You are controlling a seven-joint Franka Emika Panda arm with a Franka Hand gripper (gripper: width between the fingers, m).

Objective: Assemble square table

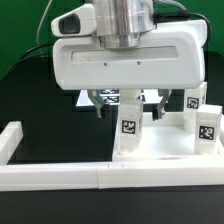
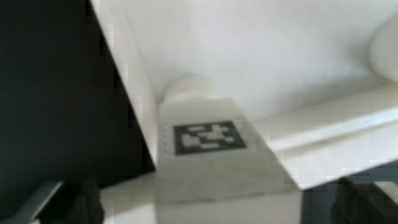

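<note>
The white square slab [image 1: 168, 143] lies against the low white wall. A white leg [image 1: 128, 128] with a black-and-white tag stands upright on the slab near its edge. It fills the middle of the wrist view [image 2: 210, 150], with the slab [image 2: 267, 60] behind it. My gripper [image 1: 130, 108] hangs straight over this leg, also seen in the wrist view [image 2: 214, 205]. The jaws stand wide, one dark finger [image 2: 68, 200] on each side of the leg, with a gap on both sides. Two more tagged legs [image 1: 195, 99] [image 1: 206, 128] stand upright at the slab's right side.
The long low white wall [image 1: 90, 177] runs along the front and turns back at the exterior view's left [image 1: 10, 140]. The black table surface [image 1: 50, 120] lies to the left of the slab and shows in the wrist view [image 2: 54, 90].
</note>
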